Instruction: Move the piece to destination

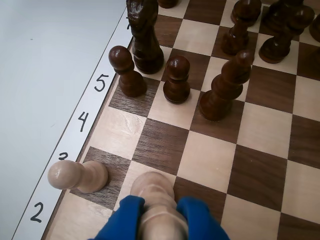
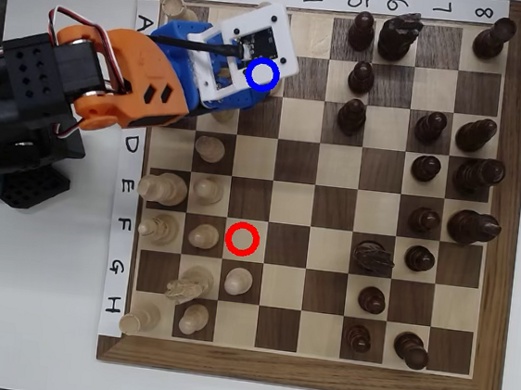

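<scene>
In the wrist view my gripper (image 1: 161,204), with blue fingers (image 1: 125,215), is shut on the piece (image 1: 152,187). It is cream with a wide collar, upright over a light square in row 3. I cannot tell whether its base touches the board. In the overhead view the arm (image 2: 134,70) reaches over rows A and B, and its white camera mount (image 2: 258,41) hides the fingertips and the piece. The destination's blue ring (image 2: 263,75) lies right at the mount. The red ring (image 2: 243,239) marks a bare square.
A cream pawn (image 1: 77,176) stands on the dark square just left of the held piece. Dark pawns (image 1: 127,70) (image 1: 176,77), a dark knight (image 1: 144,35) and a taller dark piece (image 1: 225,85) stand ahead. The numbered strip (image 1: 82,120) borders the board. Cream pieces (image 2: 211,148) fill the overhead view's left columns.
</scene>
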Controlling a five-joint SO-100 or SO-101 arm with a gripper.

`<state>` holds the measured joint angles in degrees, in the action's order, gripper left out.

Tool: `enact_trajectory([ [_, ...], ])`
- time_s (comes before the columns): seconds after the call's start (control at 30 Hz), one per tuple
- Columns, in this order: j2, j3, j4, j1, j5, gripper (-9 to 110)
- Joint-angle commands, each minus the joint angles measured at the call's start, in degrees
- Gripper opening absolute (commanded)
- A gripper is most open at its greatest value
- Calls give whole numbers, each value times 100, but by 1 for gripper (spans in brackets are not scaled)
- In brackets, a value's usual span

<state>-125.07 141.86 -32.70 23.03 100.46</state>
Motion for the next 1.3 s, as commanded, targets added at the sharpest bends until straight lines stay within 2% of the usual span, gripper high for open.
enact_trajectory([
  [0.0, -88, -88, 202, 53, 360, 2],
  [0.13, -97, -202, 88, 114, 650, 13],
  [0.37, -176, -369, 237, 229, 1090, 20],
  [1.27, -668, -1134, -176, 712, 1670, 22],
])
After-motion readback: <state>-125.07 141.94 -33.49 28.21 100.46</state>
